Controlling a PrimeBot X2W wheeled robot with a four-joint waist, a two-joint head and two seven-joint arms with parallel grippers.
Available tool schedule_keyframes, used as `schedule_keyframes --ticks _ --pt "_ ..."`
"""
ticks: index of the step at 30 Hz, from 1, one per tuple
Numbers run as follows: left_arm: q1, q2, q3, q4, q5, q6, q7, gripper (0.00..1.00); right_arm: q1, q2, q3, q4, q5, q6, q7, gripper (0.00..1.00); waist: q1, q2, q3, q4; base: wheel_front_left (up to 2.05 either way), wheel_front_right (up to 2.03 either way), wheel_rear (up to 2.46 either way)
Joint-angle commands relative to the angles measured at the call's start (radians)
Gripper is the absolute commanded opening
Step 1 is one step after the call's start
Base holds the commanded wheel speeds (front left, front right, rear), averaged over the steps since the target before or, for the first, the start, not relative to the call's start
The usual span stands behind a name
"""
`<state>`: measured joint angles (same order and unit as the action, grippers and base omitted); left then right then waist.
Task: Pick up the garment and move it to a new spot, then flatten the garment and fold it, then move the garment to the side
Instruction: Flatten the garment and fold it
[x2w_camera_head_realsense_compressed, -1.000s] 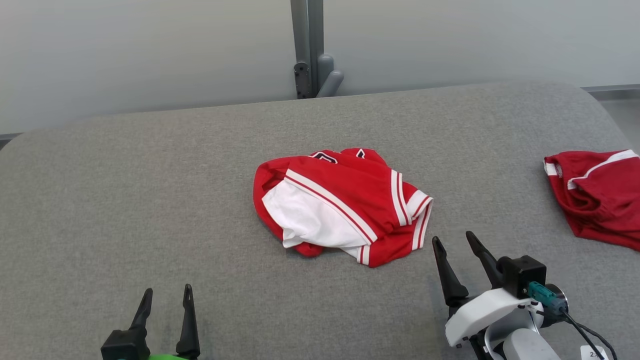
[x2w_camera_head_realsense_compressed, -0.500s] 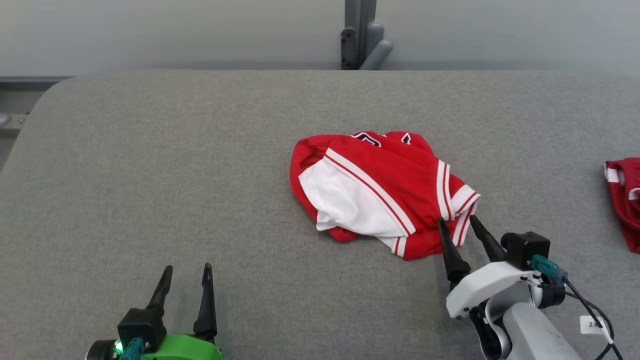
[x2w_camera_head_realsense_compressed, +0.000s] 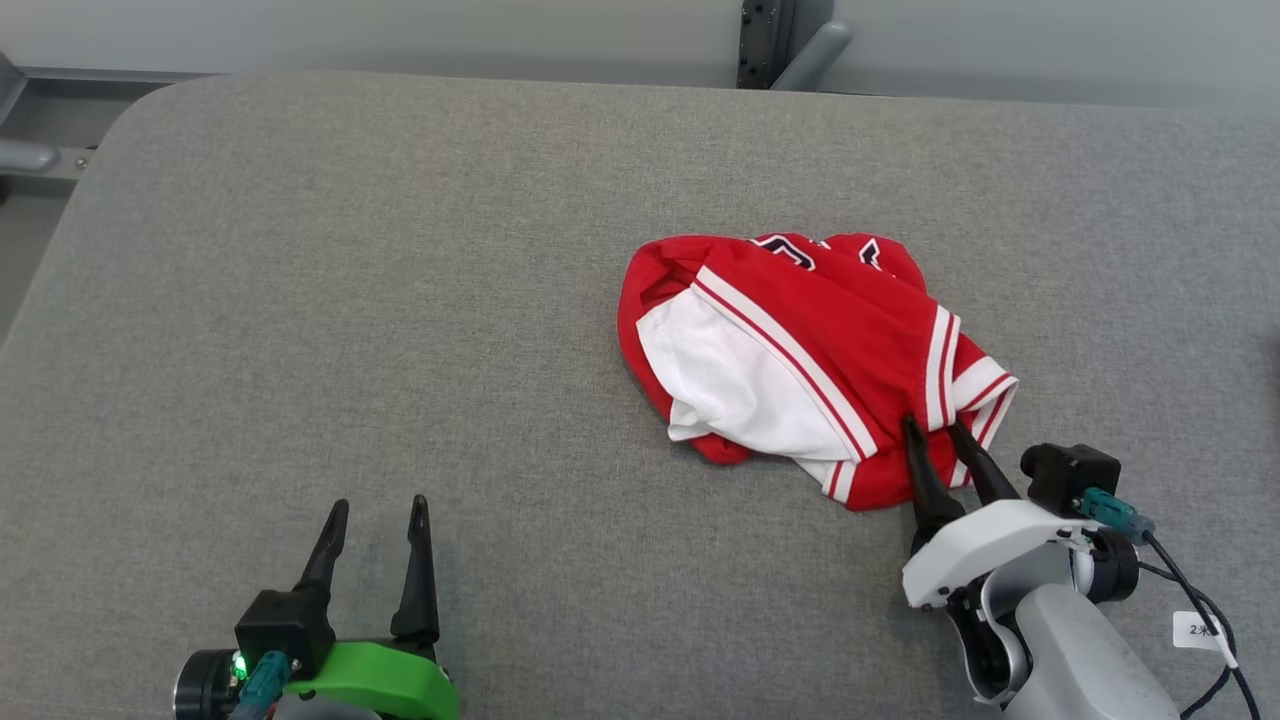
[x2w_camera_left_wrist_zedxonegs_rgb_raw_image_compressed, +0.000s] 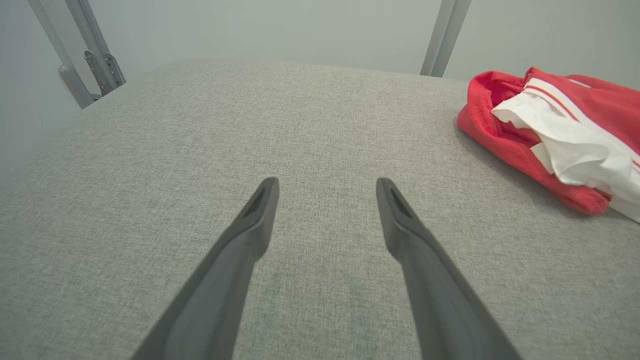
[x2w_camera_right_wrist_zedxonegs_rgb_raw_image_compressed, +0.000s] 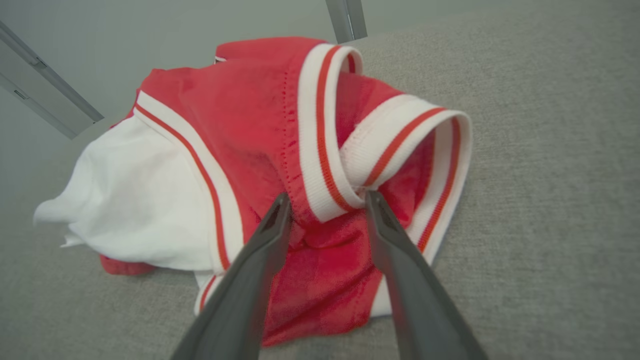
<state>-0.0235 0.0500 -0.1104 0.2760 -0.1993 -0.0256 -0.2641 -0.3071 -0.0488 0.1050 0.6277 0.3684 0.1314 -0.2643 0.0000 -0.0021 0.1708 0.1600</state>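
Observation:
The garment (x2w_camera_head_realsense_compressed: 800, 350), a crumpled red jersey with white panels and red-and-white striped trim, lies right of centre on the grey padded table (x2w_camera_head_realsense_compressed: 400, 300). My right gripper (x2w_camera_head_realsense_compressed: 932, 424) is at its near right corner. In the right wrist view its fingers (x2w_camera_right_wrist_zedxonegs_rgb_raw_image_compressed: 327, 196) straddle a fold of red fabric just below the striped cuff of the garment (x2w_camera_right_wrist_zedxonegs_rgb_raw_image_compressed: 240, 120), still apart and not pinching. My left gripper (x2w_camera_head_realsense_compressed: 380, 502) stands open over bare table at the near left, nothing between its fingers (x2w_camera_left_wrist_zedxonegs_rgb_raw_image_compressed: 326, 184). From the left wrist the garment (x2w_camera_left_wrist_zedxonegs_rgb_raw_image_compressed: 545, 130) shows far to the right.
The table's rounded far-left corner (x2w_camera_head_realsense_compressed: 150, 95) drops to a metal frame. A grey post (x2w_camera_head_realsense_compressed: 765, 40) stands behind the far edge. A cable and a white tag (x2w_camera_head_realsense_compressed: 1197, 630) hang off my right wrist. Bare table stretches left of the garment.
The camera has turned, shifting the whole picture. My right gripper has pushed forward onto the garment's near right corner and its fingers have narrowed a little. The left gripper is unchanged.

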Motion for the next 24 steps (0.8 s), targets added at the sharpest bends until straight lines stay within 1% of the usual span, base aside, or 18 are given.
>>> schedule_keyframes --ticks 1,2,7,9,10,12,16,17,18,20,24 --pt "-0.017 0.001 -0.004 -0.003 -0.007 0.004 0.0 1.0 -0.008 -0.004 -0.001 -0.006 0.006 -0.001 0.0 0.15 0.0 0.0021 0.008 -0.004 0.0 0.0 0.0" --pt "-0.019 0.001 -0.006 -0.004 -0.008 0.004 0.0 1.0 -0.009 -0.004 0.0 -0.011 0.002 -0.001 0.0 0.0 0.0 0.0021 0.01 -0.005 0.0 0.0 0.0" --pt "-0.032 0.001 -0.016 -0.008 -0.015 0.004 0.0 1.0 -0.019 -0.004 -0.009 -0.077 -0.015 -0.001 0.0 0.0 0.0 0.0021 0.024 -0.007 0.0 0.0 0.0" --pt "-0.038 0.001 -0.028 -0.008 -0.02 0.001 0.0 1.0 -0.034 -0.015 0.003 -0.109 -0.026 -0.001 0.0 0.0 0.0 0.0021 0.032 -0.001 0.0 0.0 0.0" --pt "-0.049 0.001 -0.046 0.0 -0.025 -0.003 0.0 1.0 -0.076 -0.048 0.02 -0.127 -0.039 -0.001 0.0 0.0 0.0 0.0021 0.04 0.016 0.0 0.0 0.0" --pt "-0.066 0.002 -0.072 0.007 -0.035 -0.006 0.0 1.0 -0.145 -0.089 0.036 -0.128 -0.057 -0.001 0.0 0.0 0.0 0.0021 0.046 0.045 0.0 0.0 0.0" --pt "-0.094 0.002 -0.131 0.013 -0.067 -0.003 0.0 1.0 -0.336 -0.168 0.108 -0.092 -0.093 -0.001 0.0 0.0 0.0 0.0021 0.051 0.124 0.0 0.0 0.0" --pt "-0.094 0.002 -0.142 0.015 -0.076 0.001 0.0 1.0 -0.386 -0.179 0.136 -0.083 -0.099 -0.001 0.0 0.0 0.0 0.0021 0.049 0.143 0.0 0.0 0.0" --pt "-0.094 0.002 -0.142 0.015 -0.076 0.001 0.0 1.0 -0.386 -0.179 0.136 -0.083 -0.099 -0.001 0.0 0.0 0.0 0.0021 0.049 0.143 0.0 0.0 0.0" --pt "-0.086 0.002 -0.161 0.023 -0.086 0.007 0.0 1.0 -0.48 -0.195 0.182 -0.071 -0.104 -0.001 0.0 0.0 0.0 0.0021 0.044 0.179 0.0 0.0 0.0" --pt "-0.049 0.002 -0.163 0.042 -0.093 0.017 0.0 1.0 -0.619 -0.19 0.253 -0.063 -0.09 -0.001 0.0 0.0 0.0 0.0021 0.027 0.218 0.0 0.0 0.0"
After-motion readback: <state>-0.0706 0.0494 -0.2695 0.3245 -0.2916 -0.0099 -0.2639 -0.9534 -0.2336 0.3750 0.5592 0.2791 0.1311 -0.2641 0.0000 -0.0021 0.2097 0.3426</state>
